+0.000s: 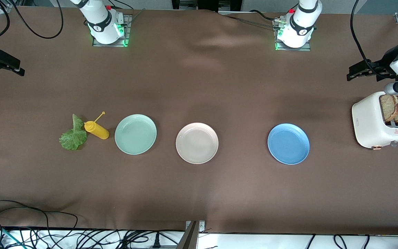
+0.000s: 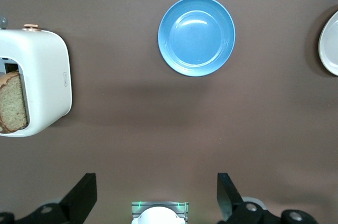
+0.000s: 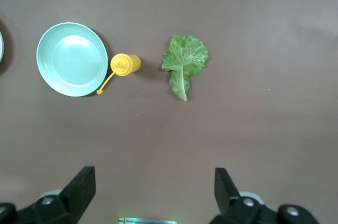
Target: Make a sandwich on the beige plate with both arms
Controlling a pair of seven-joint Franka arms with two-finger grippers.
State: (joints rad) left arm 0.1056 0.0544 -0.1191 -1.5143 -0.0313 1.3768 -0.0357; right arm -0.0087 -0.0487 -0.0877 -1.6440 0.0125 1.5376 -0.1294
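Beige plate (image 1: 197,143) sits bare at mid-table, between the mint-green plate (image 1: 135,134) toward the right arm's end and the blue plate (image 1: 288,144) toward the left arm's end.

Lettuce leaf (image 1: 72,135) lies flat near the right arm's end of the table, touching or just beside the yellow squeeze bottle (image 1: 96,130); contact hard to judge.

Two bread slices (image 1: 396,107) stand in the white toaster (image 1: 375,122) at the left arm's end.

Left hand (image 2: 157,197) hangs above the table near the toaster, fingers spread wide, holding nothing.

Right hand (image 3: 154,195) hangs over the table edge at the right arm's end, fingers wide apart, also holding nothing.
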